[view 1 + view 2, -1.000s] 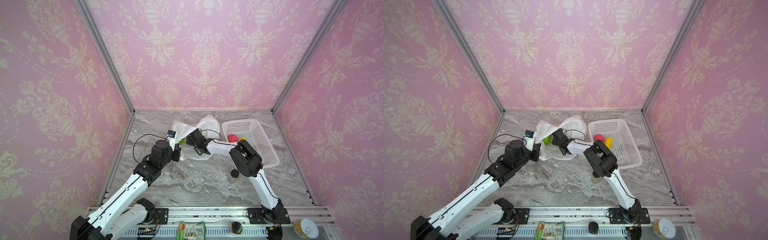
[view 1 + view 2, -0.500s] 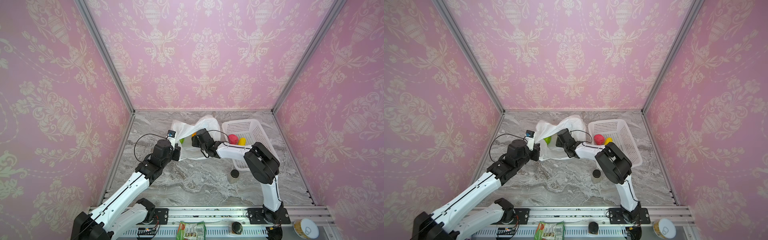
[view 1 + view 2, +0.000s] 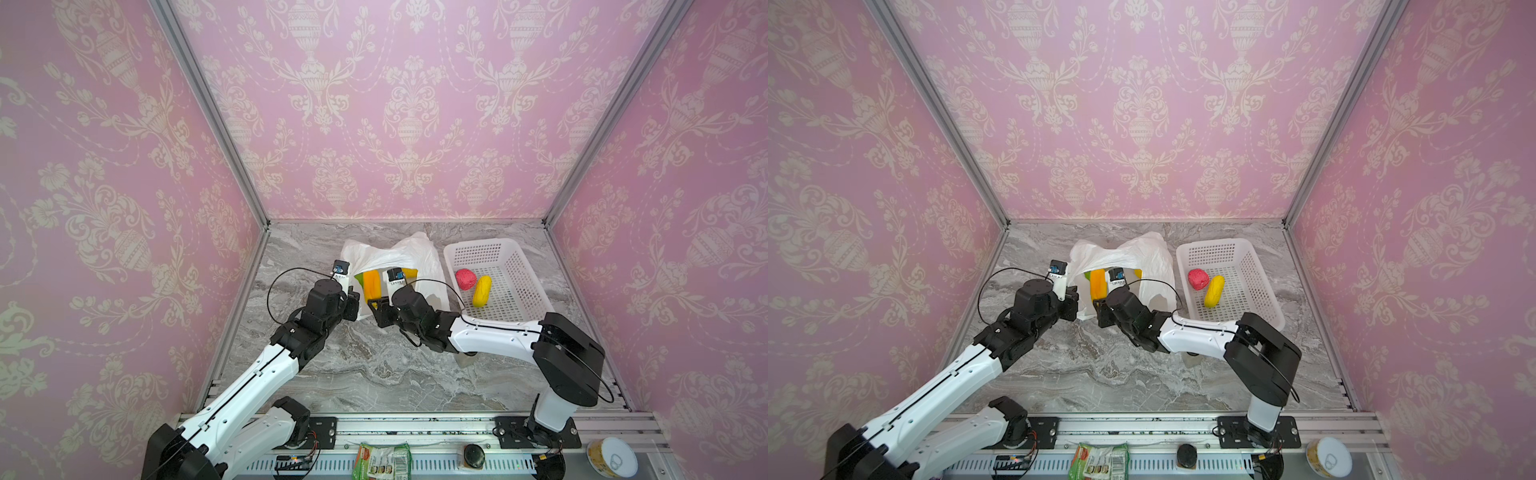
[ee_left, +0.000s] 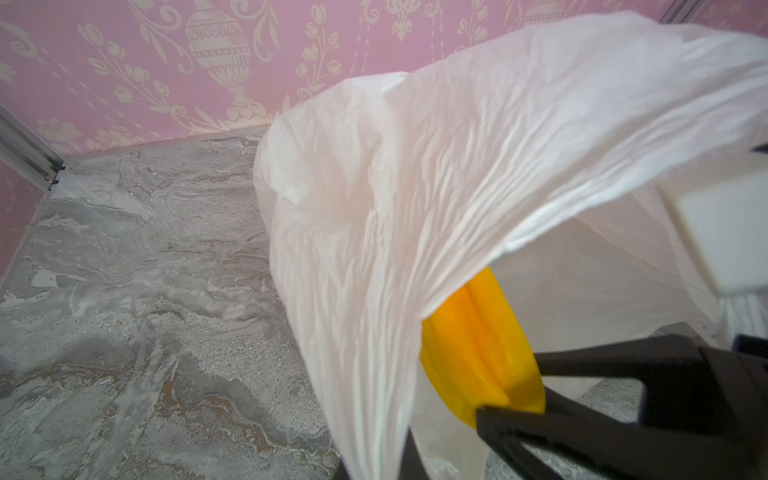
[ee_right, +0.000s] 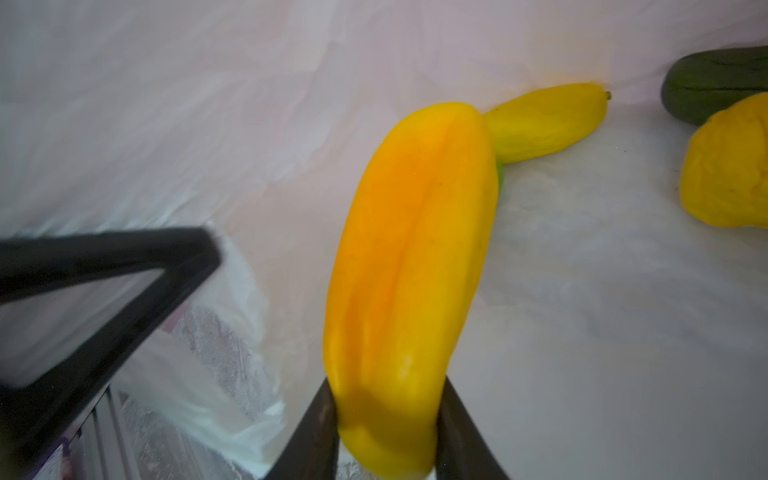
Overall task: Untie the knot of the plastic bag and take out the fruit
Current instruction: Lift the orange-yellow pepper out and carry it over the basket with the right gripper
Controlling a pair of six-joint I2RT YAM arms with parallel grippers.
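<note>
Right fingers [image 5: 311, 440] clamp glossy orange oblong fruit [image 5: 407, 270]; left fingers [image 5: 108, 245] pinch crinkly white bag [image 4: 457, 166]

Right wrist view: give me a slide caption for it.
Right tool grips the near end of an orange oblong fruit inside the white plastic bag.

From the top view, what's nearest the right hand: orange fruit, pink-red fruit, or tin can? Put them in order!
1. Orange fruit: gripped by the right hand, at the bag mouth.
2. Pink-red fruit: in the basket, to the right.
3. Tin can: far front-right corner.
</note>
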